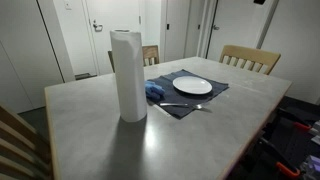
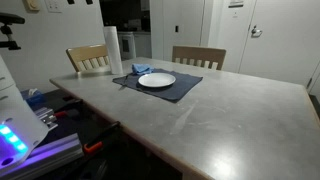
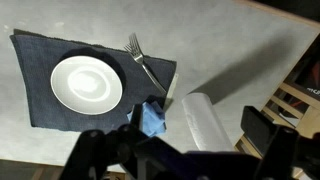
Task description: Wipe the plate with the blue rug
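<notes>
Wrist view, looking down from well above: gripper at the bottom edge, spread wide, holding nothing. Shows the plate lying flat on a dark placemat, with the blue rug wadded at the placemat's corner, off the plate's lower right and just beside the top of a paper towel roll. Also shows a fork lying diagonally on the placemat close by the plate. Reads as not yet begun: blue rug ungrasped, plate unwiped. First hazard: coming down on the wad and clipping the upright paper towel roll, toppling it toward the plate.

In an exterior view, nothing of the robot over the surface. Hides part of the blue rug behind the paper towel roll, confirming a tight approach on that side. Puts the fork along the placemat's near edge beside the plate. Second hazard: sweeping the fork off during wiping strokes, or catching its tines in the cloth.

In an exterior view from farther off, places the blue rug between paper towel roll and plate; touching the rim or just short of it, cannot tell. Third hazard: closing too near the rim and dragging the plate or the placemat along. Further risks: pinching only a loose fold and dropping the wad mid-wipe; pressing on the rim and tipping the shallow plate.
</notes>
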`<state>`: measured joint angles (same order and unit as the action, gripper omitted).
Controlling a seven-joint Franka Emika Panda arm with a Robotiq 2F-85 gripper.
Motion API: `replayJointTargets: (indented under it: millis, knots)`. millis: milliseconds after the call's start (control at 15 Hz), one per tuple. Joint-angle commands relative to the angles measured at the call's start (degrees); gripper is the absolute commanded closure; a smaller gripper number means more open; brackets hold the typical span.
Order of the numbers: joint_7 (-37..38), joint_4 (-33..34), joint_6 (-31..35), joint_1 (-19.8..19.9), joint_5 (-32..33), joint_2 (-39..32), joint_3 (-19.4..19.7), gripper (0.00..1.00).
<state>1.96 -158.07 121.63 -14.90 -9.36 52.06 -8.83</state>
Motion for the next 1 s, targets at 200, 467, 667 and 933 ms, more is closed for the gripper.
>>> replayJointTargets:
  millis: [200,467,667,933]
  knots:
    - [-0.14,0.16,-0.21,0.21,-0.15,0.03,-0.16,0.00]
    - [-0.14,0.16,-0.21,0.21,-0.15,0.03,-0.16,0.00]
    - [-1.26,0.42,1.13,0.46,0.11,-0.94,0.53,0.00]
    - [-5.37,0.81,3.36,1.31,2.46,-2.82,2.56,0.00]
